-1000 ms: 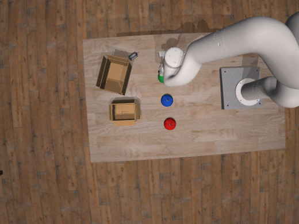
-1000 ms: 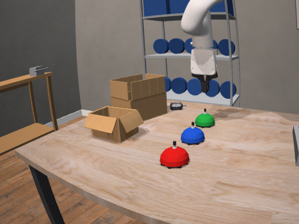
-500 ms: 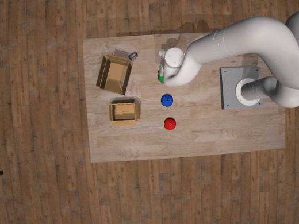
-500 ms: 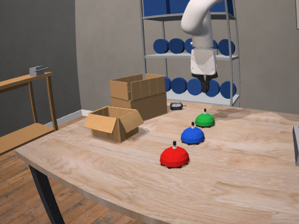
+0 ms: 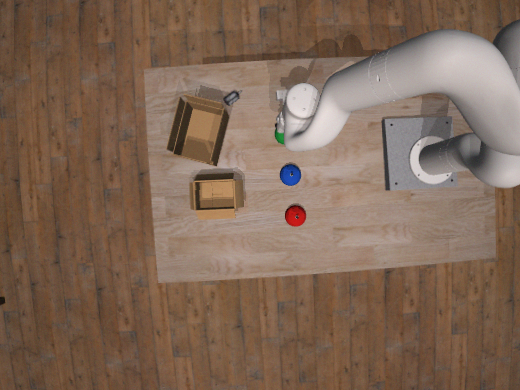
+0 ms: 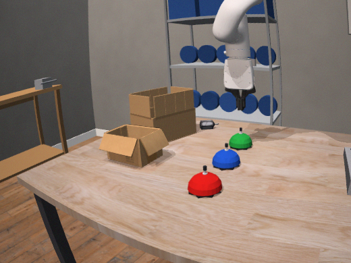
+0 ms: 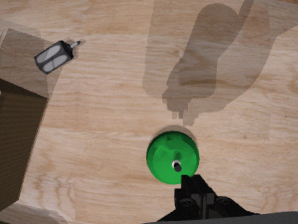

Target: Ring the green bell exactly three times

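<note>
The green bell (image 6: 240,140) stands on the table, farthest in a row of three bells. Its small button (image 6: 240,129) stands up, untouched. In the overhead view the arm hides most of the green bell (image 5: 279,136). My gripper (image 6: 240,106) hangs straight above the green bell with a clear gap to the button. The fingers are shut with nothing between them. In the wrist view the shut fingertips (image 7: 193,185) sit just over the green bell (image 7: 173,157) near its button.
A blue bell (image 6: 226,159) and a red bell (image 6: 204,183) stand in line in front of the green one. Two open cardboard boxes (image 6: 136,144) (image 6: 163,110) stand to the left. A small dark device (image 6: 206,124) lies behind the bells.
</note>
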Robot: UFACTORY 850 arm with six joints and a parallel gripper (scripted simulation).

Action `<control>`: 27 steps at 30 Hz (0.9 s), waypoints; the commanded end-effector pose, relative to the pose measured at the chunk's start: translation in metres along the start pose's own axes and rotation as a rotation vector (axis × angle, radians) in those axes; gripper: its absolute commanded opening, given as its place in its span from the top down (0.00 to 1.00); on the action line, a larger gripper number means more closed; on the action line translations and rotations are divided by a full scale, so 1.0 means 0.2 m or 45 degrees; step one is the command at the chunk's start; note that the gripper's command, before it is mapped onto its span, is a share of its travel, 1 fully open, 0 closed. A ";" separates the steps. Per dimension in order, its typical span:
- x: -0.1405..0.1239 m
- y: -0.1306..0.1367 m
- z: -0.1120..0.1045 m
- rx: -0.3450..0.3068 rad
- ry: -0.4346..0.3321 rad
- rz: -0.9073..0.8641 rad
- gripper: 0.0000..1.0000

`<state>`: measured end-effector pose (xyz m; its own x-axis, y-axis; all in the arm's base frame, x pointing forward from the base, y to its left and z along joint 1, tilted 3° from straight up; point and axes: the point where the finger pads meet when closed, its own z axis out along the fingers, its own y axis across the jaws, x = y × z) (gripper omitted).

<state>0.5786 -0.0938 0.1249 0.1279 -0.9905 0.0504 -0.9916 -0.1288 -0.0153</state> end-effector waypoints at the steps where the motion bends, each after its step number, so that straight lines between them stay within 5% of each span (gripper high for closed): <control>1: 0.00 0.00 0.02 0.002 0.001 0.000 1.00; 27: 0.00 -0.01 0.23 0.002 0.001 0.000 1.00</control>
<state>0.5800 -0.0958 0.0846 0.1279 -0.9905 0.0503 -0.9916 -0.1288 -0.0150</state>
